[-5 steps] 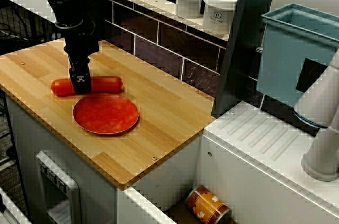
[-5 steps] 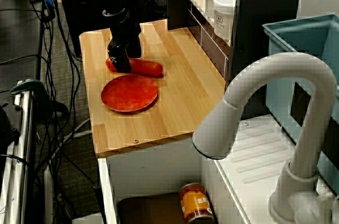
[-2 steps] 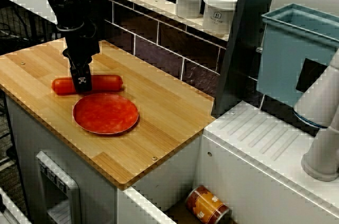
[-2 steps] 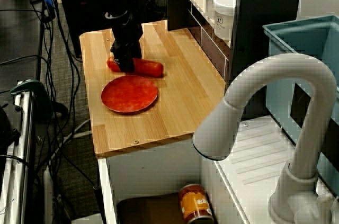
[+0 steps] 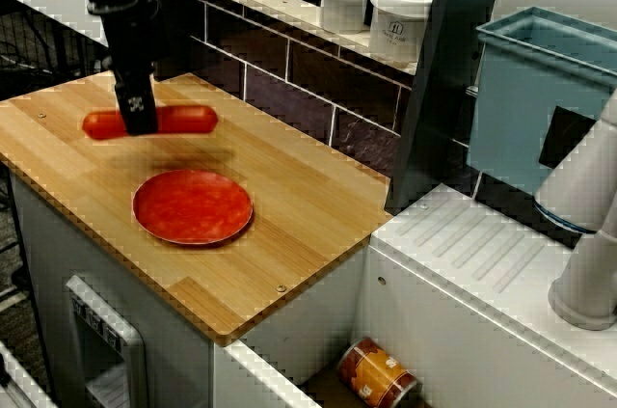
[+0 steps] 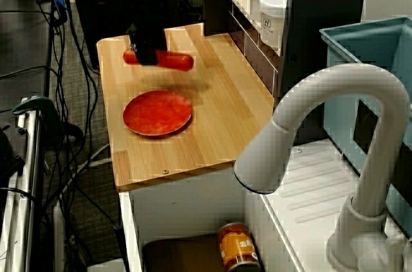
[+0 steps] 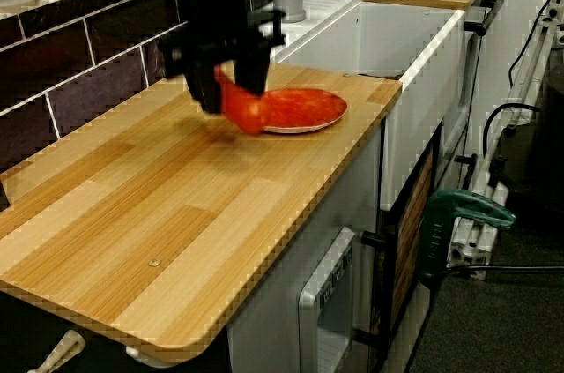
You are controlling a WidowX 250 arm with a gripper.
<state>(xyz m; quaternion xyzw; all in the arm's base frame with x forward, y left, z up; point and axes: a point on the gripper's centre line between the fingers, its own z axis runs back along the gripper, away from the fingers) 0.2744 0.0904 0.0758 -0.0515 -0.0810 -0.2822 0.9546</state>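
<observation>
A: What is the bench [image 5: 289,225] like?
B: A top of pale wooden strips on a white cabinet, with small screws near its corners.
A: And what lies on it?
B: A red plate [image 5: 192,206], flat on the wood, near the front edge.
A: Anything behind?
B: A pale ledge [image 5: 280,5] runs along the dark tiled wall above the bench. Two white jars [image 5: 344,1] stand on it, just beside each other.
A: And past the bench's end?
B: A white sink [image 7: 388,38]. An orange can [image 5: 378,374] lies on its side in the basin.
</observation>
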